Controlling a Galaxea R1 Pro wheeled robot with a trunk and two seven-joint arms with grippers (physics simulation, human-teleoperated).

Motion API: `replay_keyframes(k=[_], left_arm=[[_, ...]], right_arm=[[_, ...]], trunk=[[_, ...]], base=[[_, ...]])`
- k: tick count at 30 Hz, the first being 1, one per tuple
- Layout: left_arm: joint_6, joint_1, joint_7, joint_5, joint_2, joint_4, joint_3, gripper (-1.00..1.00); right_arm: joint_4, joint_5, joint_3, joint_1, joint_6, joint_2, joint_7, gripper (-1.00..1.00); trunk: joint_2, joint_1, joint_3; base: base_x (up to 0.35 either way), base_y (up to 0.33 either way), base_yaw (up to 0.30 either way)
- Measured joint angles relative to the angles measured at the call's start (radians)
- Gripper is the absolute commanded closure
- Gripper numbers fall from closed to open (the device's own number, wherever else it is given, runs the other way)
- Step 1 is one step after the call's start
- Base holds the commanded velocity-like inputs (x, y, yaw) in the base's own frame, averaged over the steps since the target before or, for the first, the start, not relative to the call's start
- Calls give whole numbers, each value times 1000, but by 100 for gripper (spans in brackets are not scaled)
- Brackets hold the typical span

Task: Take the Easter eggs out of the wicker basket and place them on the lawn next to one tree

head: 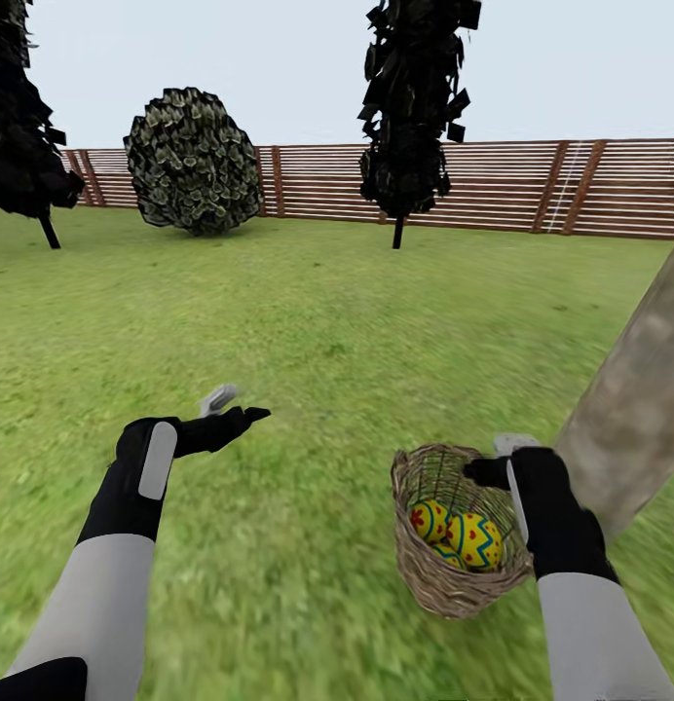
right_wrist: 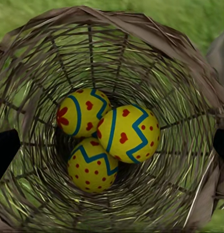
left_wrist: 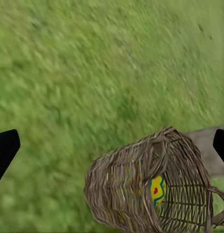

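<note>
We log the wide mottled green lawn (head: pixel 308 321) running back to a brown horizontal-slat wooden fence (head: pixel 493 185), with a round dark-green bush (head: pixel 194 161) and two thin-stemmed black-leaved trees (head: pixel 410 107) in front of it. At the head view's right edge leans the thick pale grey-beige mottled trunk of the tree (head: pixel 639 409), its base hidden behind our right arm.

Both arms reach forward, grey forearms ending in black wrists. The left arm is held out over bare grass, and the left gripper (head: pixel 235 409) points forward and toward the right; in the left wrist view its two black fingertips (left_wrist: pixel 5 150) sit at opposite frame edges, so we read the fingers as spread apart with nothing between them.

The right gripper (head: pixel 507 467) is at the rim of the small round brown woven-twig wicker basket (head: pixel 444 574), on the trunk side; the basket is tilted with its mouth toward that gripper. In the right wrist view the dark fingertips (right_wrist: pixel 5 155) stand wide at both sides of the basket's mouth; whether they touch the rim, we cannot tell.

Inside the basket's bottom lie the three bright yellow Easter eggs (right_wrist: pixel 104 141) with blue zigzag bands and red dots and hearts, touching one another.
</note>
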Motion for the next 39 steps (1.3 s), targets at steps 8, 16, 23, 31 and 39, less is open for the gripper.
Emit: replay_keyframes(k=[8, 16, 23, 31, 39], left_arm=[[0, 0, 0, 0, 0, 0, 0, -100], [0, 0, 0, 0, 0, 0, 0, -100], [-1, 0, 0, 0, 0, 0, 0, -100], [0, 0, 0, 0, 0, 14, 0, -100], [-1, 0, 0, 0, 0, 21, 0, -100]], right_arm=[[80, -3, 3, 0, 5, -1, 1, -100], [132, -1, 4, -2, 1, -1, 6, -100], [124, 0, 72, -2, -6, -2, 12, -100], [123, 0, 86, -2, -9, -2, 15, -100], [141, -1, 88, -2, -7, -5, 16, -100]], trunk=[[0, 0, 0], [0, 0, -2], [0, 0, -2], [0, 0, -2], [0, 0, -2]], base=[[5, 1, -275], [0, 0, -131], [0, 0, -4], [90, 166, 0], [276, 147, 0]])
